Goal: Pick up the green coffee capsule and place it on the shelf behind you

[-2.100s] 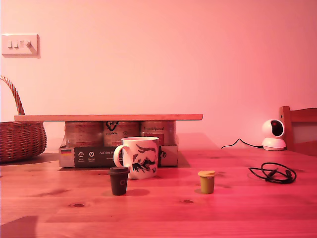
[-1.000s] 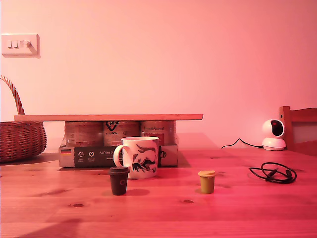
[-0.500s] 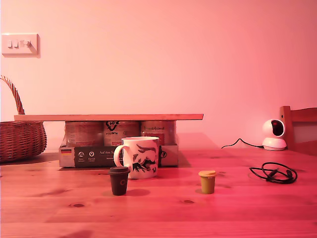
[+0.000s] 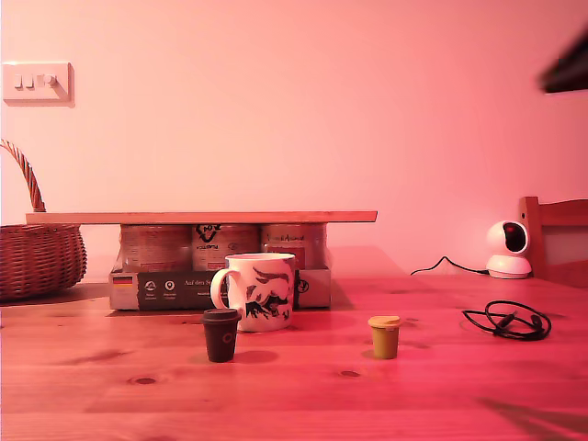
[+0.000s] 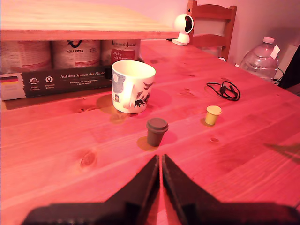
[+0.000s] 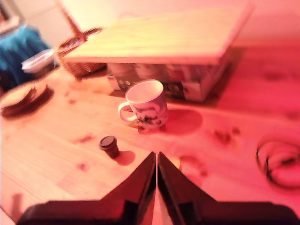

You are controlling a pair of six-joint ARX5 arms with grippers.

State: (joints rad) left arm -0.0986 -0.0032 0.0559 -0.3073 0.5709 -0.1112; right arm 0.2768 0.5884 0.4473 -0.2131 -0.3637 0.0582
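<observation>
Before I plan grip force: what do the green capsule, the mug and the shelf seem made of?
Green coffee capsule: smooth matte olive body with a yellowish rim, probably plastic or coated metal. Mug: glossy white with a dark print, likely glazed ceramic. Shelf: pale plank with visible grain, apparently unfinished wood.

The dark carton (image 5: 56, 80) front reads what appears to be "Auf den Spuren der Ahnen" (white script, beside a small German flag); text on the cans is illegible.
</observation>
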